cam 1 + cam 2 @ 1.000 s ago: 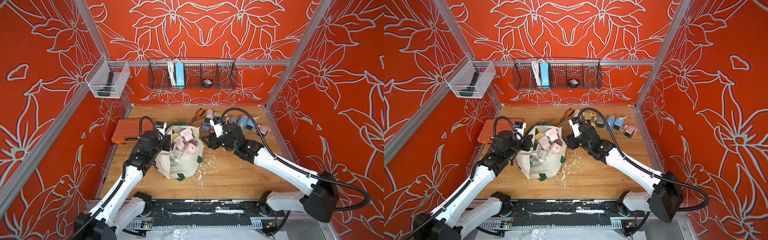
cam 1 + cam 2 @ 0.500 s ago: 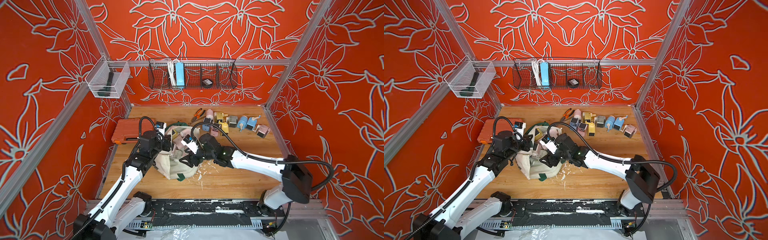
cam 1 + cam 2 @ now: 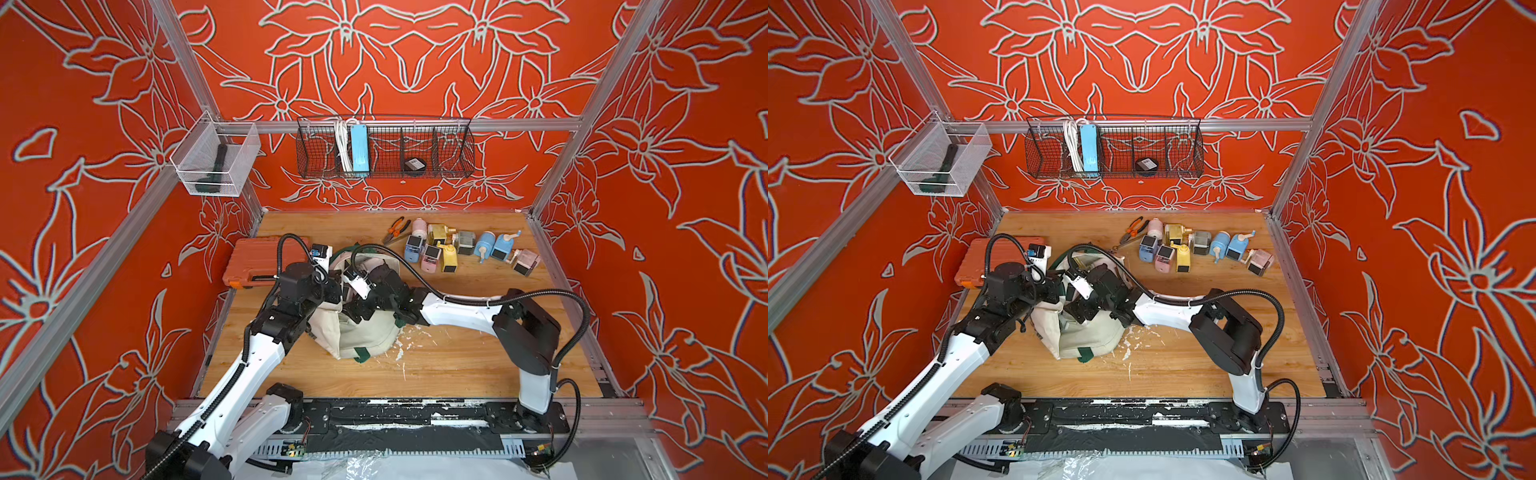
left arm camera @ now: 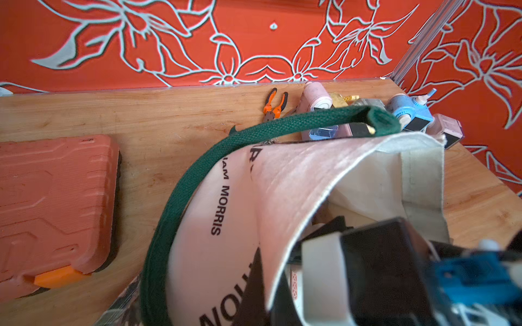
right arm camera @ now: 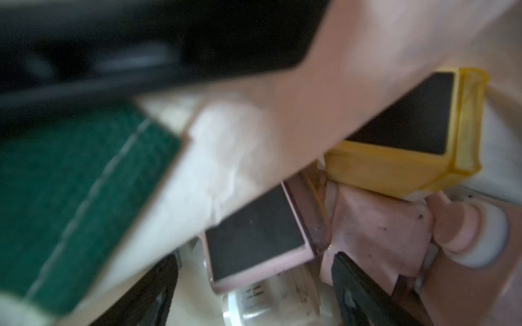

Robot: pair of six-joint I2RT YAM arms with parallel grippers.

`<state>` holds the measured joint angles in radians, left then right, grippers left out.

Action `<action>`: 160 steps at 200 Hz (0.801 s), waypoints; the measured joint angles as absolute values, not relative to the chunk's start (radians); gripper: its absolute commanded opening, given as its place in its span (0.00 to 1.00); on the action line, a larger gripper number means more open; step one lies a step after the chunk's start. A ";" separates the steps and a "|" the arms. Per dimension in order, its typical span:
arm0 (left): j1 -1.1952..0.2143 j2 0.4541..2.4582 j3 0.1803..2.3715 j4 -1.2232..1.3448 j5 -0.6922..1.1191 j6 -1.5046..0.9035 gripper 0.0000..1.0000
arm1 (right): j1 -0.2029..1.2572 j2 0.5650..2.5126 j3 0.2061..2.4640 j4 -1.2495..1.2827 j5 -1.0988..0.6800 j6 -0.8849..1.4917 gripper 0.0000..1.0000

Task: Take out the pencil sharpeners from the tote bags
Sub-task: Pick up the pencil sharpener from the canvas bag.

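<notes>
While our left gripper (image 3: 337,292) pinches the rim of the tote bag (image 3: 365,336), our right gripper (image 5: 254,259) hangs inside it, fingers (image 5: 356,282) spread wide over a pink sharpener (image 5: 248,225). We're mid-reach; next we should lower, straddle its body and close.

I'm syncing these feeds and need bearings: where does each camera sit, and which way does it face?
Top views: high in front, looking down at the table; left arm, right arm, the tote bag and removed pencil sharpeners show.
Left wrist: beside the bag's rim, facing the back wall; the bag and its green strap show.
Right wrist: inside the bag, facing more sharpeners; the open right gripper shows.
Shared: top and left wrist views show the orange tool case and pliers.
</notes>
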<state>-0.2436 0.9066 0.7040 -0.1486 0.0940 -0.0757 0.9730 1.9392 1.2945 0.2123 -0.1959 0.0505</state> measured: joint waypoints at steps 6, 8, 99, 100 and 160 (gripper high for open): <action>-0.244 0.906 0.704 -0.149 0.088 -0.076 0.00 | 0.973 1.953 1.306 0.218 -0.191 0.042 0.89; -0.243 0.906 0.704 -0.149 0.086 -0.076 0.00 | 0.973 1.957 1.311 0.218 -0.191 0.039 0.89; -0.234 0.906 0.703 -0.156 0.020 -0.079 0.00 | 0.953 2.035 1.379 0.240 -0.294 -0.028 0.59; -0.234 0.906 0.703 -0.156 0.020 -0.079 0.00 | 0.953 2.035 1.379 0.240 -0.295 -0.028 0.58; -0.237 0.906 0.703 -0.158 0.034 -0.079 0.00 | 0.954 2.016 1.346 0.256 -0.341 -0.030 0.42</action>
<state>-0.2367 0.9058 0.7029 -0.1577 0.0338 -0.0788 0.9539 2.0159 1.3457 0.2558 -0.3412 -0.0299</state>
